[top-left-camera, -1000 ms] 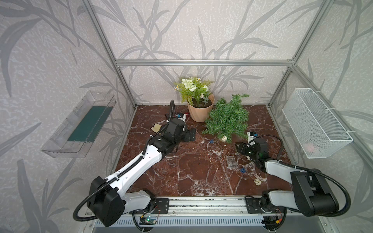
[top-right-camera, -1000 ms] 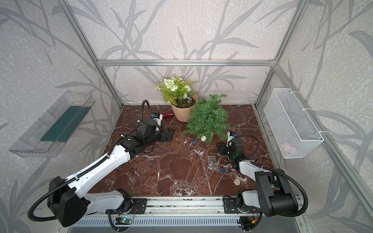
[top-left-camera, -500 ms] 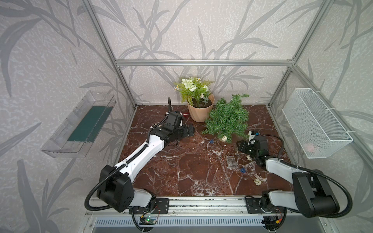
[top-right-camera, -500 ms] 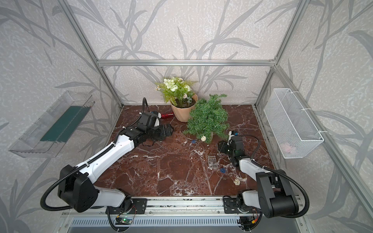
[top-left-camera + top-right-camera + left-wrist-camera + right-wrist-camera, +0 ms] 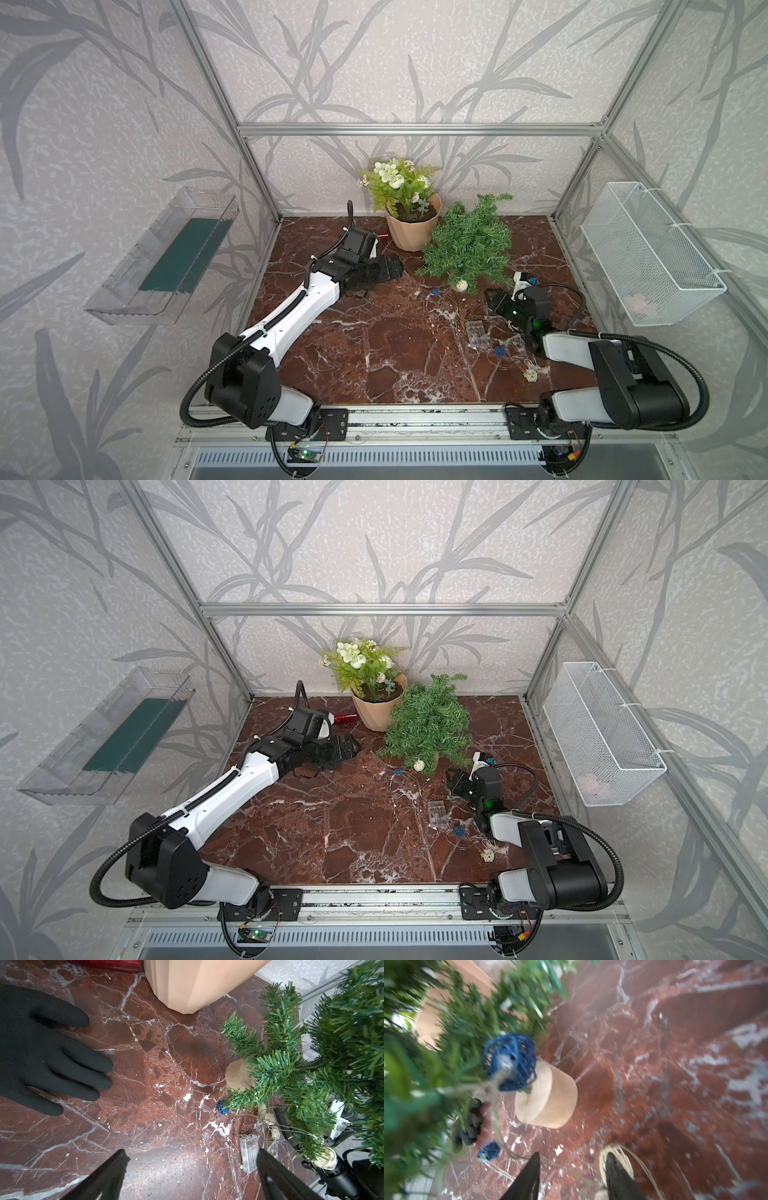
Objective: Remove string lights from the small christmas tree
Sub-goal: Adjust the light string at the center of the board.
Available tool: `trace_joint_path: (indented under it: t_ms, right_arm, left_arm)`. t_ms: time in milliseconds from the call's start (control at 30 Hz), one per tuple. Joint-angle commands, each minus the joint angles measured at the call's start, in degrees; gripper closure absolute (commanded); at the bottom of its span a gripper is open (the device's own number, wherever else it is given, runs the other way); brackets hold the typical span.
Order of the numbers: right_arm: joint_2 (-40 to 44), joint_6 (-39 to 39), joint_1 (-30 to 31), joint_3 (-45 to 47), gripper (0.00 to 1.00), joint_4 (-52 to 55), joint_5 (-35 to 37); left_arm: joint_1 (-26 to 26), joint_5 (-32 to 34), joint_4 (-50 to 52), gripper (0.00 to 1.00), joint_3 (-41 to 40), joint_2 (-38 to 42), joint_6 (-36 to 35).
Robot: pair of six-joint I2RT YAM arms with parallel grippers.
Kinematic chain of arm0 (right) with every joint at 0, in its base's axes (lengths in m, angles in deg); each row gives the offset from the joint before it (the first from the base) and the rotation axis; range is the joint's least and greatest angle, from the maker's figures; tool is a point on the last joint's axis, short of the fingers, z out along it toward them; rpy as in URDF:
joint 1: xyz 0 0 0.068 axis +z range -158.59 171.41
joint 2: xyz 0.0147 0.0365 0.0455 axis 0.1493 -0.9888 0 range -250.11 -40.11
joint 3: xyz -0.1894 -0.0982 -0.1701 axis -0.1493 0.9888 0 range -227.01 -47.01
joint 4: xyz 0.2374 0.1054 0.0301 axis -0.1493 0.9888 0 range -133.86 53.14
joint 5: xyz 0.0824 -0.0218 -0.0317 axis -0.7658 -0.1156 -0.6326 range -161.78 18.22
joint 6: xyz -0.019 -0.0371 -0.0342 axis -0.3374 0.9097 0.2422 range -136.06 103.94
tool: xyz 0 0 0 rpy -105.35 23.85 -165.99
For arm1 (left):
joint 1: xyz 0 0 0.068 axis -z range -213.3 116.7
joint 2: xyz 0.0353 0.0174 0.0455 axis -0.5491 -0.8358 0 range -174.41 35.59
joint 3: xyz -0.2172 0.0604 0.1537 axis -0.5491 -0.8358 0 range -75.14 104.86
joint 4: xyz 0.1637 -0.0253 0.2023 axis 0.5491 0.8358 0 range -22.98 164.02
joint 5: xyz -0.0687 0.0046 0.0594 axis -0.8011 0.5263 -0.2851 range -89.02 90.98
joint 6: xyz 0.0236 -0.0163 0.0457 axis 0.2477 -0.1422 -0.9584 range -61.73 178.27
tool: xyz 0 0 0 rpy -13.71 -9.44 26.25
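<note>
So the string lights (image 5: pixel 500 351) are best treated as featherweight and floppy: thin pale wire that gets snagged on needles, small woven balls that could probably be crushed by a hard squeeze, and one stiff part, the clear battery box (image 5: pixel 477 333), which looks slick. A pinch on the wire right next to a ball is probably the safest bet, since bare wire can be lost from the fingers pretty easily. Looks-wise, cream and blue balls are spaced along the wire. Most of it is already pooled on the tabletop (image 5: pixel 374 340) beside and behind the right hand (image 5: pixel 573 1155), box included, but a blue ball (image 5: pixel 510 1061) is seen hung in the branches just ahead of that hand's tips. The small christmas tree (image 5: pixel 469 245) is bushy and green on a small tan base (image 5: pixel 550 1095), and it would likely be dragged along if the wire were yanked, so slack should be lifted off gently. The right hand's fingers are partly parted with nothing clamped; a cream ball (image 5: pixel 626 1162) is spotted right by one finger, partly hidden behind it. The left hand (image 5: pixel 191 1152) is spread wide and empty, with the tree a short way ahead of it.
</note>
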Motion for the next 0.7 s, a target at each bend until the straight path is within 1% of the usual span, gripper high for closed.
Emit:
trace_joint_path:
  t_ms: [0, 133, 233, 267, 333, 433, 500, 567, 667]
  right_arm:
    - [-4.72, -2.94, 0.45, -0.24, 0.48, -9.58, -0.96]
    - [-10.97, -5.47, 0.66, 0.20, 0.49, -18.32, -2.81]
    - [-11.37, -6.50, 0.97, 1.80, 0.49, -20.43, -2.65]
    - [-9.58, -6.06, 0.95, 2.77, 0.49, -19.57, -1.80]
    - [-4.08, -4.16, 0.89, 4.05, 0.49, -13.59, 0.45]
    - [6.61, 0.20, 0.89, 3.34, 0.49, 1.48, 1.85]
    - [13.47, 1.51, 0.81, 3.47, 0.49, 9.61, 3.57]
    - [19.79, 2.20, 0.64, 4.78, 0.49, 14.58, 4.69]
    - [27.52, 2.67, 0.62, 7.29, 0.47, 20.21, 4.35]
  left_arm:
    - [-0.30, -1.26, 1.96, 0.03, 1.56, -0.37, -0.03]
    - [-0.39, -1.62, 2.81, 0.04, 2.07, -0.40, -0.34]
    - [-0.47, -1.45, 3.83, 0.04, 2.55, -0.32, -0.80]
    - [-0.49, -1.36, 4.01, 0.04, 2.69, -0.18, -0.96]
    - [-0.47, -1.28, 4.37, 0.04, 2.83, -0.04, -1.29]
    - [-0.56, -1.27, 4.38, 0.05, 2.71, -0.23, -1.04]
    - [-0.65, -1.80, 3.87, 0.05, 2.37, -0.60, -0.55]
    - [-0.65, -2.35, 3.27, 0.05, 1.96, -0.92, 0.10]
    - [-0.65, -2.90, 2.45, 0.06, 1.56, -1.19, 0.51]
